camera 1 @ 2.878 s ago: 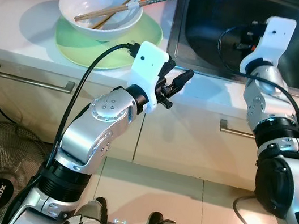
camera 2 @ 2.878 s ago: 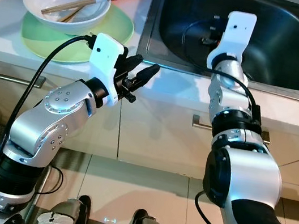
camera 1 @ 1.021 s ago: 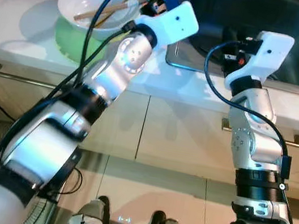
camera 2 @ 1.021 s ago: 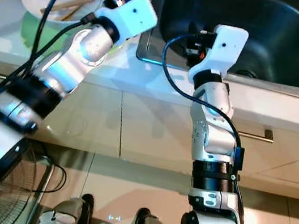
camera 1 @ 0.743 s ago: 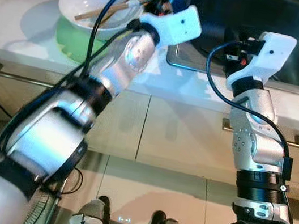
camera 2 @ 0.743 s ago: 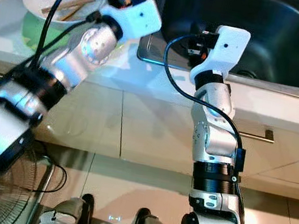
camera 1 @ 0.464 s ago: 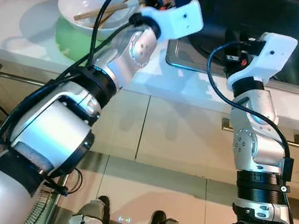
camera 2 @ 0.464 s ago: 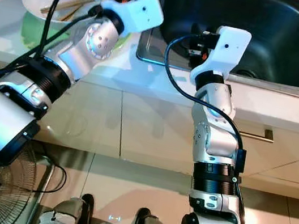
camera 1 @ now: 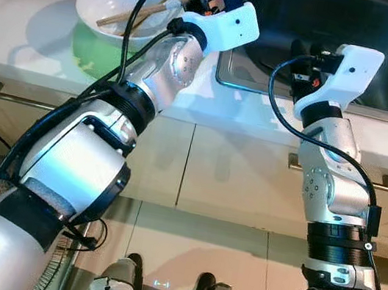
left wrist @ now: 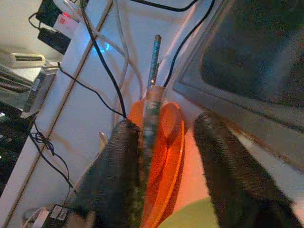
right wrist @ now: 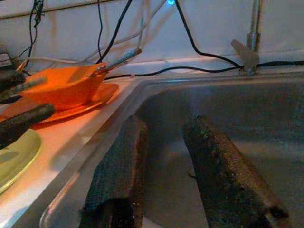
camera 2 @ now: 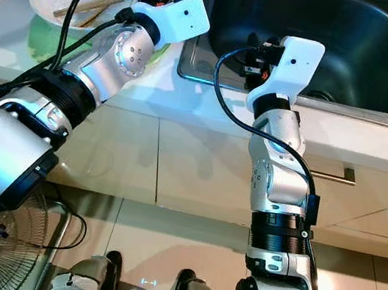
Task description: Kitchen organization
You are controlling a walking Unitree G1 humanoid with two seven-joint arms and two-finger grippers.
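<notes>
White kitchen surface (camera 1: 21, 19) with a steel sink (camera 2: 357, 61) set into it. At the left, a glossy white bowl (camera 1: 120, 6) holding chopsticks (camera 1: 137, 15) sits on a pale green plate (camera 1: 90, 53). The left gripper (left wrist: 164, 156) hovers at the orange dish (left wrist: 166, 142), jaws open around a thin speckled stick (left wrist: 151, 95). My guess: closing off-centre could flip that slick rod out. The right gripper (right wrist: 166, 161) hangs open over the sink.

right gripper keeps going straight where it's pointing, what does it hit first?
Probably the wall behind the sink. The right gripper, fingers open and empty, points level over the basin; nothing lies between them, so that wall comes first. Depth is unclear.
</notes>
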